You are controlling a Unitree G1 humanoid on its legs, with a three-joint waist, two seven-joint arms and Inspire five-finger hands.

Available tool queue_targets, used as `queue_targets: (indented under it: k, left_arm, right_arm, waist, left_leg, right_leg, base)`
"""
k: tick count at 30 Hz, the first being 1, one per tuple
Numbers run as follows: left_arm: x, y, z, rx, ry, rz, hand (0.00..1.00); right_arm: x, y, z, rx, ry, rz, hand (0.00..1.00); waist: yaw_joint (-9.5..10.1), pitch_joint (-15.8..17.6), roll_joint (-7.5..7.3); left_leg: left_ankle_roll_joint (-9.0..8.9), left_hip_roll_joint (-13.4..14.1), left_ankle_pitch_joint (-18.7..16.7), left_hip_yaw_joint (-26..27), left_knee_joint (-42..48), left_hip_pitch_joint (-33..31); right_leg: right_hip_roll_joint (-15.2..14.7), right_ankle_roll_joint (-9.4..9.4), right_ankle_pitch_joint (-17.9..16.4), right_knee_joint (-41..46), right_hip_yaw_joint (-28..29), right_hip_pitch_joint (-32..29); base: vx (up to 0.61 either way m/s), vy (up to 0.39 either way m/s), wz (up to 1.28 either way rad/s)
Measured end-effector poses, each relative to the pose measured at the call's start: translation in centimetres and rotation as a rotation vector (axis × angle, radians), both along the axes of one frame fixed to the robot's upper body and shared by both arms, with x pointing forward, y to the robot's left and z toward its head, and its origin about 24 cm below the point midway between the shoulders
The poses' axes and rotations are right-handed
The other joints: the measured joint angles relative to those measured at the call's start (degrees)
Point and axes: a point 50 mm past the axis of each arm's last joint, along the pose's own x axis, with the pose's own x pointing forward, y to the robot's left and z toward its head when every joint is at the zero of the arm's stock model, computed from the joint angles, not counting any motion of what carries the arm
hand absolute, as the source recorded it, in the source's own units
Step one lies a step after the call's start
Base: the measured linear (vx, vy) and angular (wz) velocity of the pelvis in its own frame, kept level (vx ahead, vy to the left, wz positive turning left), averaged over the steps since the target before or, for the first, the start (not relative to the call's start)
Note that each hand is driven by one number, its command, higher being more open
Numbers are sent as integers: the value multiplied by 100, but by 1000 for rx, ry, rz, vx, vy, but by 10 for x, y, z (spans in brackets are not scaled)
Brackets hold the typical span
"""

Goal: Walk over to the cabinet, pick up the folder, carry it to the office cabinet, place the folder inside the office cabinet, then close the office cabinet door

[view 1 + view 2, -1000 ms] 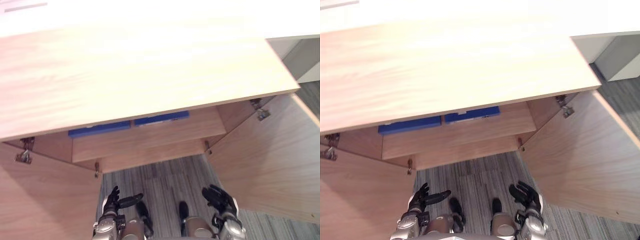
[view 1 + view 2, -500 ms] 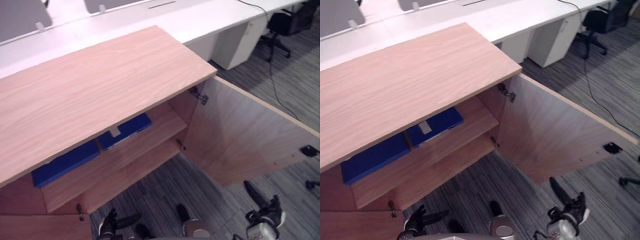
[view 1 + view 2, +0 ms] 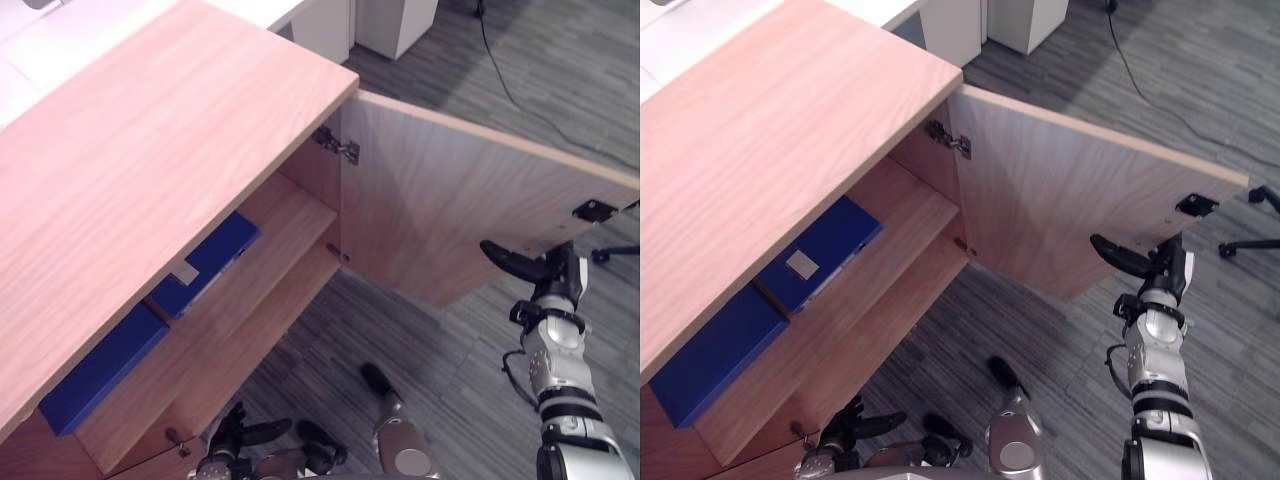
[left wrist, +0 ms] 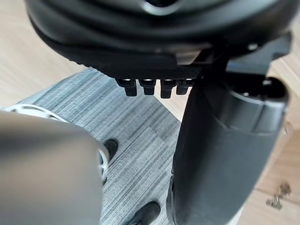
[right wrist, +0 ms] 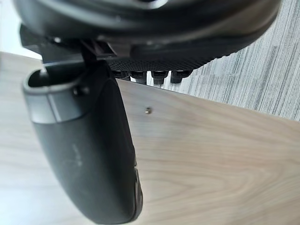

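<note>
The folder (image 3: pixel 818 252) lies inside the cabinet (image 3: pixel 150 150), well left of my right hand (image 3: pixel 552 272), which hangs open and empty by the door's (image 3: pixel 440 200) free edge (left hand (image 3: pixel 232 437) low, relaxed). I judge this the closing step: next, reach round the edge and push.

Silver-grey right arm (image 3: pixel 553 365), black joint bands; dark right hand (image 3: pixel 552 272); dark left hand (image 3: pixel 230 436); both finely dot-textured.

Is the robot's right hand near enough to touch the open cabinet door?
Probably yes. The right hand is raised just beside the inner face of the open door, near its free edge, and nothing stands between them.
</note>
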Motion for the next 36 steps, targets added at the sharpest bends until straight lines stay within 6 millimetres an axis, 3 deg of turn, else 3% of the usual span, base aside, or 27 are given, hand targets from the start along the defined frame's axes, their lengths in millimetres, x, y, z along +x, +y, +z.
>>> queue_targets:
  k: [5, 8, 13, 16, 17, 19, 20, 24, 27, 30, 33, 36]
  left_arm:
    - [8, -7, 3, -9, -28, -26, 100]
    - [11, -9, 3, -13, -34, -18, 100]
    - [6, -18, 0, -19, -10, -16, 100]
    - [1, -22, -3, -24, 13, -8, 100]
    - [0, -18, -4, -1, 22, -21, 100]
    - [0, -14, -4, 17, 26, -35, 100]
    - [-1, -9, -4, 33, 34, -47, 100]
    - [0, -5, -4, 53, 50, -74, 100]
    - [3, -3, -3, 63, 46, -87, 100]
    - [9, -1, -1, 76, 35, -93, 100]
    - [12, 3, 0, 104, 35, -126, 100]
    - [13, 8, 2, 122, 34, -105, 100]
  right_arm:
    - [1, 2, 2, -63, 25, 39, 100]
    - [-18, 13, -2, -70, -16, 58, 100]
    - [-65, 69, -29, 45, -63, 127, 100]
    - [-103, 103, -46, 101, -20, 211, 100]
    - [-126, 123, -59, 142, 39, 273, 100]
    - [-139, 135, -67, 169, 86, 323, 100]
    - [-153, 149, -77, 197, 147, 389, 100]
    - [-178, 176, -95, 205, 289, 561, 100]
    - [-181, 196, -101, 150, 351, 719, 100]
    - [-174, 220, -102, 75, 362, 905, 100]
    - [-132, 248, -92, -80, 279, 1095, 100]
    - [-85, 250, -71, -196, 167, 1092, 100]
  waist:
    - [-35, 37, 36]
    - [-46, 53, 44]
    - [-188, 70, 14]
    - [-323, 92, -73]
    - [-357, 76, -191]
    - [-362, 72, -312]
    - [-363, 30, -470]
    - [-353, -45, -715]
    - [-276, -49, -755]
    - [-26, -64, -778]
    - [266, -93, -824]
    - [567, -110, -850]
  left_leg:
    - [-55, 68, -55, -64, 127, -147]
    - [-64, 86, -63, -328, 202, -269]
    - [-98, 121, -42, -767, 228, -266]
    - [-186, 219, 10, -849, 305, -211]
    - [-239, 331, 41, -866, 406, -155]
    - [-245, 388, 42, -866, 448, -72]
    - [-252, 433, 40, -870, 477, -23]
    - [-238, 422, 39, -1014, 481, 19]
    - [-182, 360, 77, -1376, 471, -48]
    - [-158, 250, 242, -1697, 339, -150]
    - [-93, -43, 737, -2294, -251, -149]
    - [-56, -277, 1231, -2877, -946, -21]
  right_leg:
    - [-13, -20, 170, -83, -44, -62]
    - [-17, -25, 204, -121, -151, -61]
    - [81, -72, 193, -142, -308, 76]
    - [164, -213, 49, -141, -406, 169]
    - [234, -239, 32, -139, -479, 253]
    - [267, -240, 33, -134, -550, 327]
    - [281, -240, 37, -112, -680, 370]
    - [253, -216, 56, -33, -878, 447]
    - [150, -272, 24, -32, -1244, 541]
    - [50, -312, -4, -28, -1578, 558]
    - [-146, -392, -124, 48, -2227, 625]
    - [-278, -432, -275, 100, -2838, 736]
  base:
    - [-80, 8, 2]
    - [-60, -12, 14]
    - [-22, -16, 4]
    - [10, -14, -3]
    - [31, -40, -11]
    - [20, -39, -16]
    - [0, -31, -12]
    - [-3, -20, 14]
    - [-16, -1, 55]
    - [-7, -4, 70]
    - [-7, -9, 110]
    - [15, -13, 106]
